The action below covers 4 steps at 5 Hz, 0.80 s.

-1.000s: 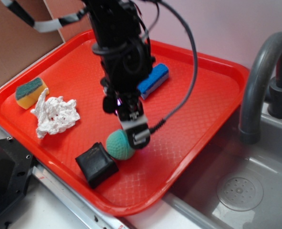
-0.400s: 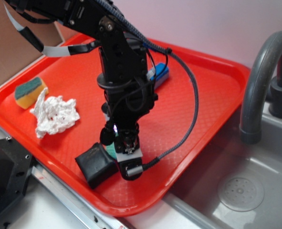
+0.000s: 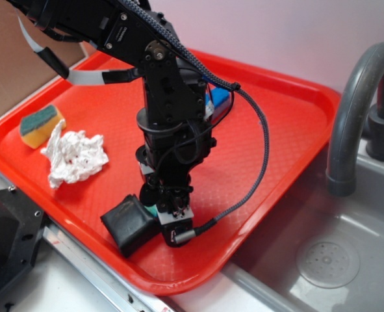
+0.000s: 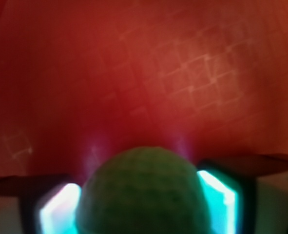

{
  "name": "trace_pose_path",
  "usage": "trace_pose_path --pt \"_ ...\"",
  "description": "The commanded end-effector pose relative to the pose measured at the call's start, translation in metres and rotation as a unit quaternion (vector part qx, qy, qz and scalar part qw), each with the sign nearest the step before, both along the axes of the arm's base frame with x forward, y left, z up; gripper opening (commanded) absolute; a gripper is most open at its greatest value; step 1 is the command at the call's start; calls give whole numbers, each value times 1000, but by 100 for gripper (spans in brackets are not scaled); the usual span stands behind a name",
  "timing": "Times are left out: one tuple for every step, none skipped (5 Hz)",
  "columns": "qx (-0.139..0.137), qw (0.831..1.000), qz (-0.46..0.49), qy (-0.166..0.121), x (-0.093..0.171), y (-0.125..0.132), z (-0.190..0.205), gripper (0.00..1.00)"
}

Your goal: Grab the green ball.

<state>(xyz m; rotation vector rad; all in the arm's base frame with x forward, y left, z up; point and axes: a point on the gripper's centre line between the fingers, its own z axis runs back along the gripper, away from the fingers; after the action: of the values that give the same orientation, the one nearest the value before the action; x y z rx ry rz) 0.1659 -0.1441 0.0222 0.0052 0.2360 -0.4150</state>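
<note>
Straddling the green ball — jaws spread, one pad at each side.

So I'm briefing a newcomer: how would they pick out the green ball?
Start at the red tray beside the sink. At its near edge, the gripper straddles the green ball, right beside a black pouch. It is round and mint-green; the green-topped sponge is a yellow block.
</note>
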Motion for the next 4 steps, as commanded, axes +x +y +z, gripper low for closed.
trace_pose_path --pt "-20 999 39 -33 10 -3 34 0" --pt "-41 990 107 -83 33 18 85 0" --pt "-75 974 167 -131 45 60 133 0" --pt "-58 960 209 -178 35 91 166 0"
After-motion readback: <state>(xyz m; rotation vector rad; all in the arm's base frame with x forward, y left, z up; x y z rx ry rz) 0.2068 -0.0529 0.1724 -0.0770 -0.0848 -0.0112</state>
